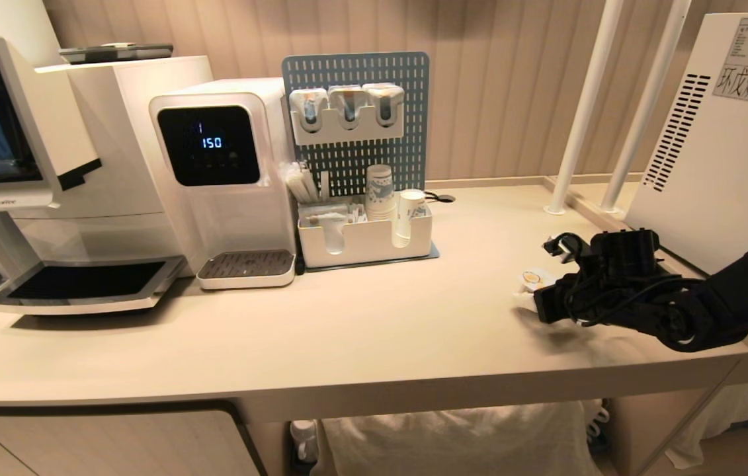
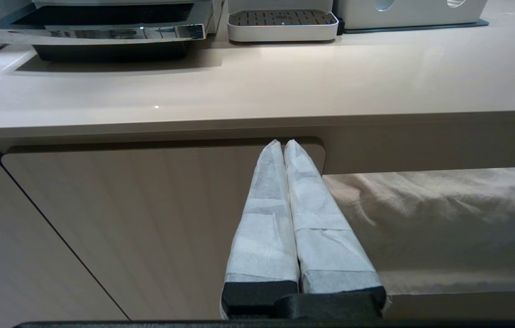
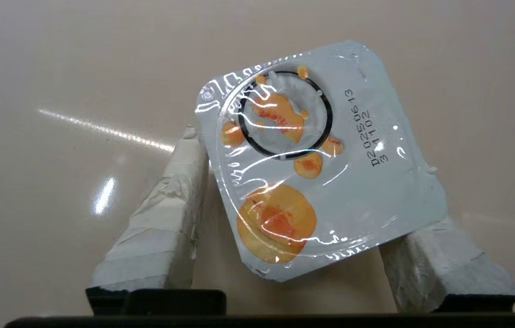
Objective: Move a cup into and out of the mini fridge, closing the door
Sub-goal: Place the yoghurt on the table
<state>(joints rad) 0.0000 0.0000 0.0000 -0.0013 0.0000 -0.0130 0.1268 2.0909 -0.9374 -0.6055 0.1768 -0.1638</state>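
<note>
Right wrist view showed the right gripper [image 3: 303,218] jaws apart, cup [image 3: 316,159] between them on the glossy beige bench [image 3: 57,68].

Dispenser screen [image 1: 210,144] reads 150; cup lid [image 3: 321,159] perhaps "D2025 06 13".

1. Head camera: set high, it looks forward and down across the beige table [image 1: 360,330], from the coffee machine [image 1: 30,172] on the left to the mini fridge [image 1: 724,152] on the right.
2. Left wrist camera: low before the table's front edge, facing the cabinet door [image 2: 116,228] below, apparently close.
3. Right wrist camera: very near, facing down onto the cup [image 3: 316,168], also seen from the head.
</note>
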